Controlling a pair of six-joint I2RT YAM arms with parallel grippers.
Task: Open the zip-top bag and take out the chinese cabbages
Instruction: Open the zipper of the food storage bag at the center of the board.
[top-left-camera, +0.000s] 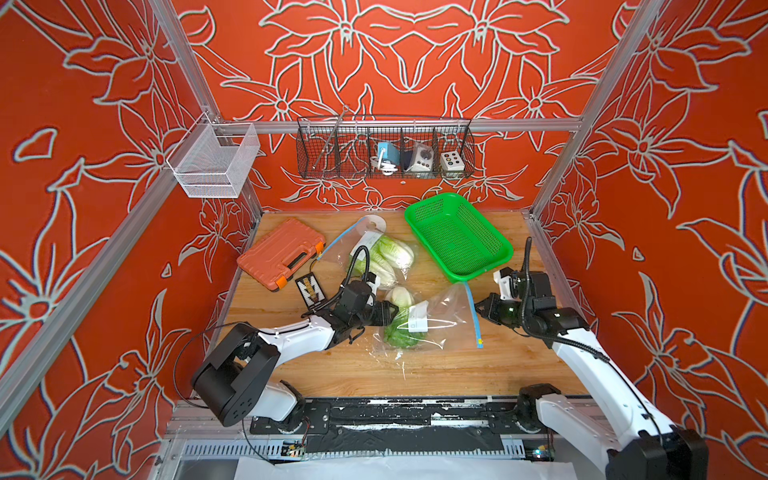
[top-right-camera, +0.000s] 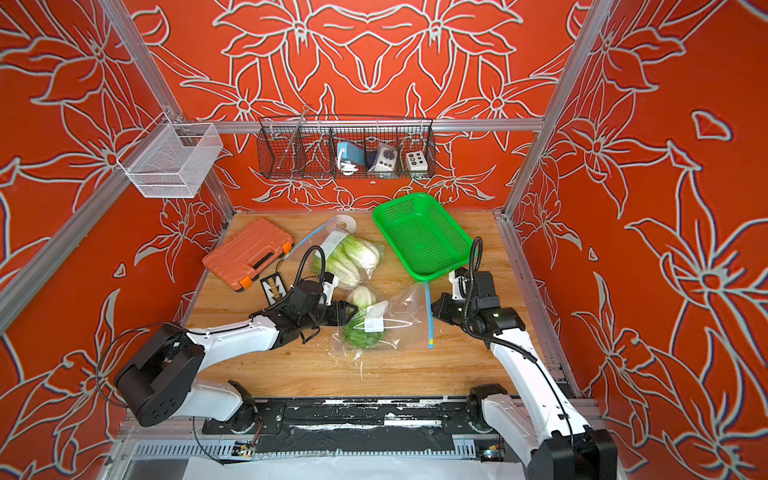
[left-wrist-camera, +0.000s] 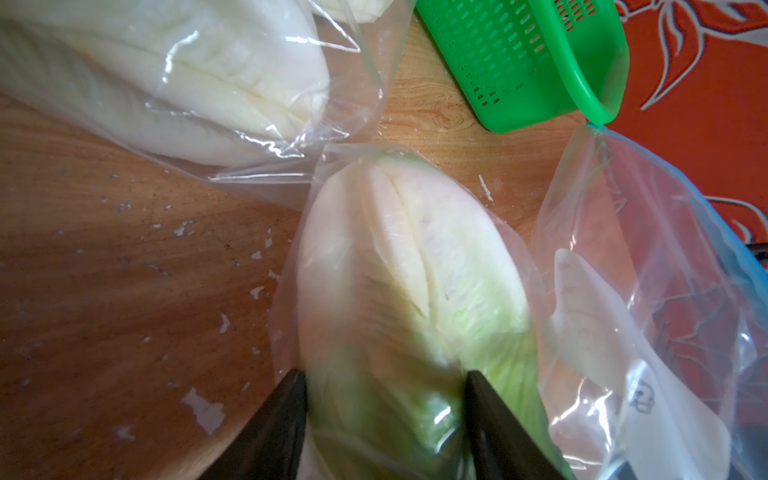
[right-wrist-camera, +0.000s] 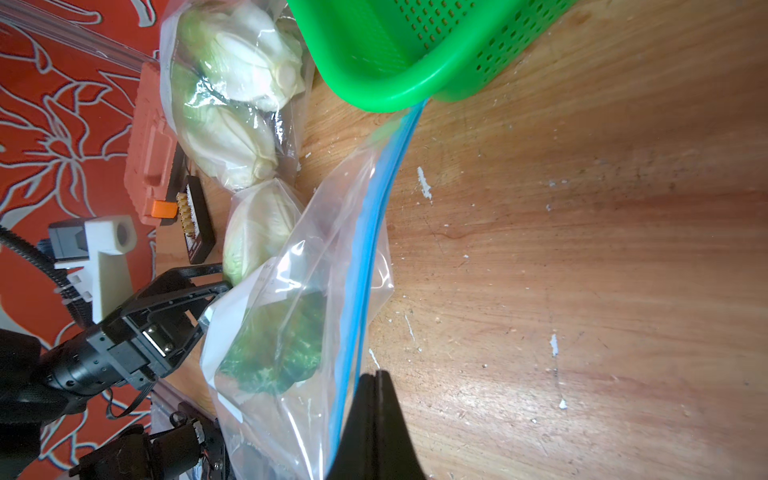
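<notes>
Wooden table (top-left-camera: 332, 365), bearing a clear zip-top bag with blue closing strip (top-left-camera: 446, 316), strip edge toward the right claw (right-wrist-camera: 376, 376), which is pinched together just beside it. Within, one white-and-green chinese cabbage head (left-wrist-camera: 419, 266), long axis parallel to that strip, clamped crosswise through the film by the left claw (left-wrist-camera: 382, 378); its way out, I judge, is sideways, rightward. Two further heads (top-left-camera: 395, 253) lie in a second bag (top-left-camera: 353, 249) beyond.

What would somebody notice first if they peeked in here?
The red walls with big white-outlined flowers all around, then the bright green plastic mesh basket at the back right of the wooden table. In the middle, the left gripper clasps a pale green-and-white cabbage head inside a clear zip-top bag.
</notes>
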